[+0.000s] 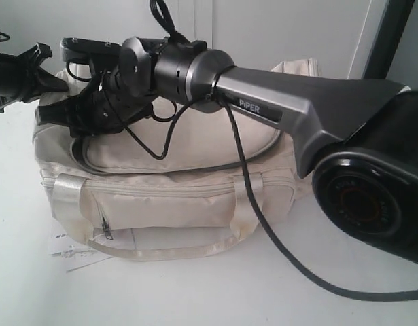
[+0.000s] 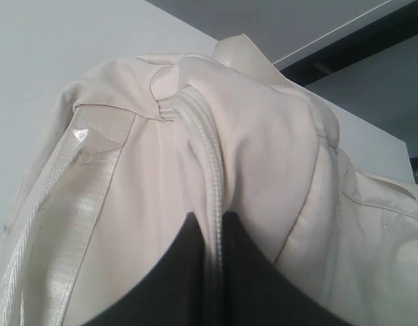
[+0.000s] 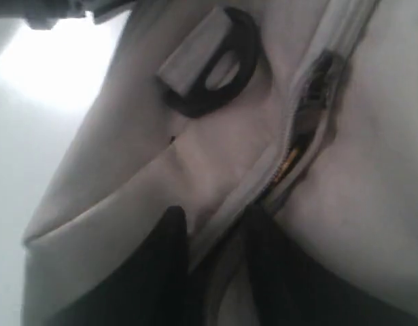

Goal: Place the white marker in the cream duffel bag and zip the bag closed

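The cream duffel bag [image 1: 188,197] lies on the white table, its top flap down. My left gripper [image 1: 42,85] is at the bag's left end; in its wrist view this gripper [image 2: 210,217] is shut on the ridged zipper seam [image 2: 207,163] of the bag [image 2: 263,122]. My right arm reaches across the bag's top, with its gripper [image 1: 59,112] at the same left end. In its wrist view the right gripper [image 3: 215,221] is open, with a strip of zipper tape [image 3: 290,149] running between the fingers. The white marker is hidden.
A black end ring [image 3: 222,75] on a strap sits beside the zipper. A white paper tag [image 1: 73,248] lies at the bag's front left. The right arm's black cable [image 1: 263,224] trails over the bag front onto the table [image 1: 195,299]. A satin handle [image 1: 168,251] hangs in front.
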Robot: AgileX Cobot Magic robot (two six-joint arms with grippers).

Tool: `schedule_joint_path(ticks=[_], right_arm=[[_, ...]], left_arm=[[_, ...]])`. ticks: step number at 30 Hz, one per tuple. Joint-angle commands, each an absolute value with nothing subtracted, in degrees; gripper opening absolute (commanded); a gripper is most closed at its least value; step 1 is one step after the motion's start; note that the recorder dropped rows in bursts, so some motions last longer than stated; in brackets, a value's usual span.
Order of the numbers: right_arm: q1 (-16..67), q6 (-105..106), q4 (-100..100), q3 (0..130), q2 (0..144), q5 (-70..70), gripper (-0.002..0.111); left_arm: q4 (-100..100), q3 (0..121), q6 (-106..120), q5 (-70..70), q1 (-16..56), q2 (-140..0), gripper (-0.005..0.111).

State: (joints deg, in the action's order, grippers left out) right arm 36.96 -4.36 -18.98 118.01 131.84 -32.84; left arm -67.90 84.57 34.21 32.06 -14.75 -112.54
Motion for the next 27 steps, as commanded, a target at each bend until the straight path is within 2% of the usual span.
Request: schedule_joint_path(ticks=[1, 4, 6, 7, 19, 24, 27], right_arm=[[35.3, -6.6, -18.1, 118.2, 133.5, -24.8, 0.027], [33.6, -6.7, -18.3, 118.2, 134.3, -23.0, 0.017], [33.5, -6.7, -18.8, 118.2, 133.7, -23.5, 0.0], [33.5, -6.2, -19.1, 118.2, 133.3, -23.7, 0.0], [33.6, -3.5, -19.1, 118.2, 129.5, -30.3, 0.001], [33.6, -2.0, -24.9, 118.2, 131.0, -34.1, 0.018], [33.7, 7.4, -32.6, 118.2, 131.0, -40.3, 0.019]], left_arm=[[-68.9, 84.8, 34.5, 32.7, -14.7, -112.4, 0.0], [-68.9, 84.8, 34.7, 32.7, -14.7, -112.4, 0.0], [-68.9, 84.8, 35.2, 32.6, -14.7, -112.4, 0.0], [-68.9, 84.8, 35.4, 32.6, -14.7, -112.4, 0.0], [-68.9, 84.8, 36.0, 32.6, -14.7, -112.4, 0.0], [-68.9, 84.8, 36.0, 32.6, -14.7, -112.4, 0.0], [-68.9, 84.8, 36.0, 32.7, -14.7, -112.4, 0.0]])
